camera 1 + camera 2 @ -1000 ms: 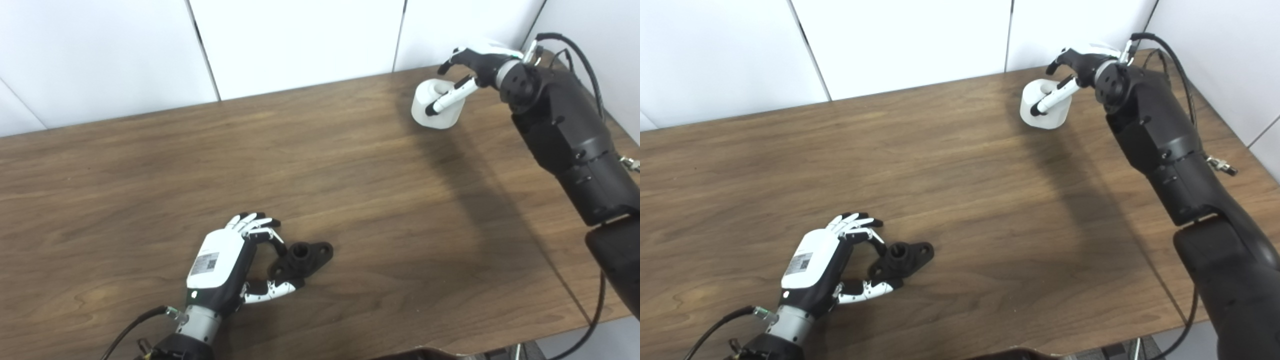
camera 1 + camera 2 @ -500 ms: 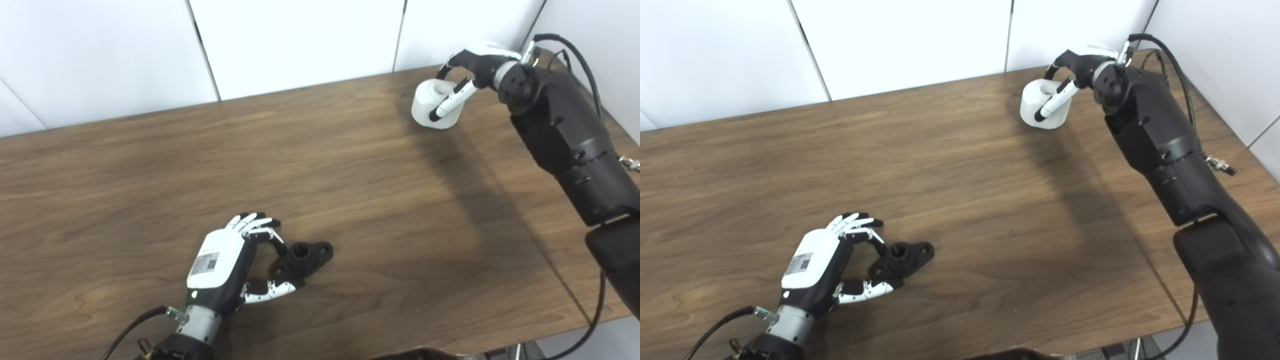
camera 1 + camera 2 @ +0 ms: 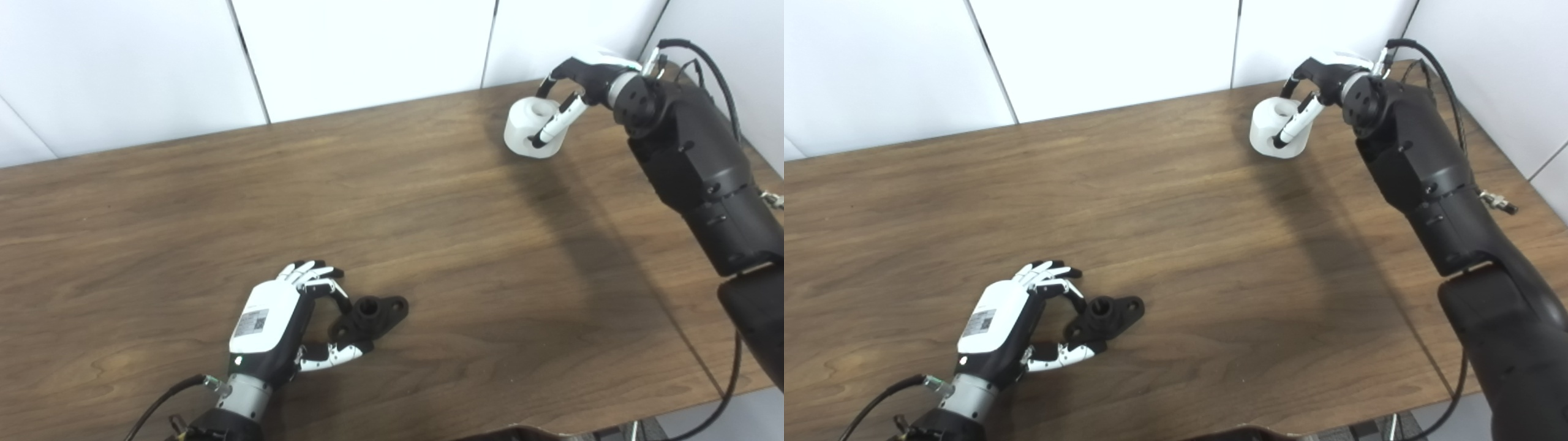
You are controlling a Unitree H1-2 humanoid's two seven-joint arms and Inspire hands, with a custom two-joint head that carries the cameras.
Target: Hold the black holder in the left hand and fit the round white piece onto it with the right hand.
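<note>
The black holder (image 3: 372,314) lies flat on the wooden table (image 3: 429,233) near the front, its round socket facing up. My left hand (image 3: 277,331) is curled around its left end: the index fingertip touches the flange's far edge and the thumb (image 3: 334,354) lies along its near edge. At the far right corner the round white piece (image 3: 528,128) stands on the table. My right hand (image 3: 572,86) is closed on it from the right, fingers hooked over its far rim and the thumb (image 3: 556,122) pressed down its front side.
White wall panels (image 3: 367,49) run along the table's far edge. My right arm (image 3: 698,165) stretches along the table's right side, with a black cable (image 3: 704,58) looping above the wrist. The table's front edge (image 3: 551,422) shows at the lower right.
My right hand's thumb has swung from lying across the white piece to a steeper line against its front, and the fingers have drawn in over the rim. Left hand and holder have not moved.
</note>
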